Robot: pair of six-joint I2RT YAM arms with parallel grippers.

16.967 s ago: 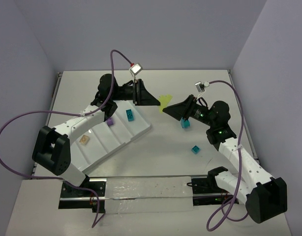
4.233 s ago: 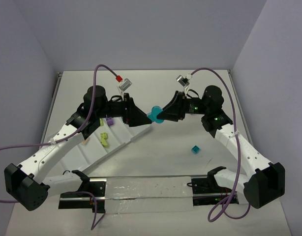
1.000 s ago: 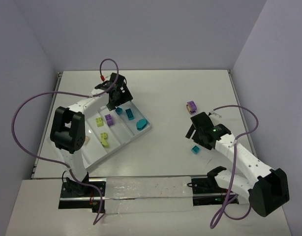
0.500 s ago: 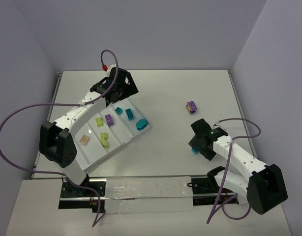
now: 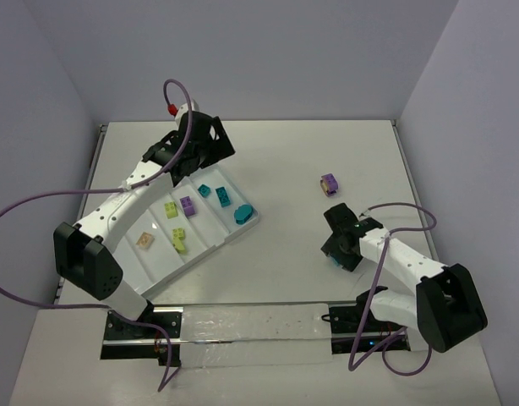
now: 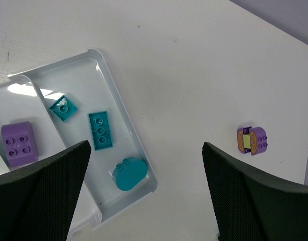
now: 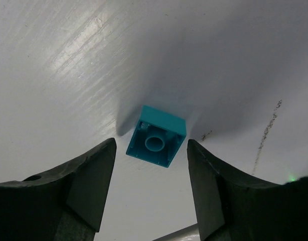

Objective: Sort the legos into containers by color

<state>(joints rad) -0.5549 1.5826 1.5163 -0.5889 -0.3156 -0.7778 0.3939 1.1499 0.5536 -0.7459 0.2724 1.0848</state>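
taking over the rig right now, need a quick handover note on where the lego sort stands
Left gripper: open, empty, above the tray.
Right gripper: open, fingers astride the teal brick on the table, not clamped.
Done: three teal pieces, a purple brick, two lime bricks and a beige brick lie in the tray, grouped by color.
Left: the teal brick, then the loose purple brick on the table.

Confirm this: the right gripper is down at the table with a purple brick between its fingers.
Wrong colour. The brick between the fingers of the right gripper is teal, not purple; the right wrist view shows it. The rest stands: gripper down at the table.
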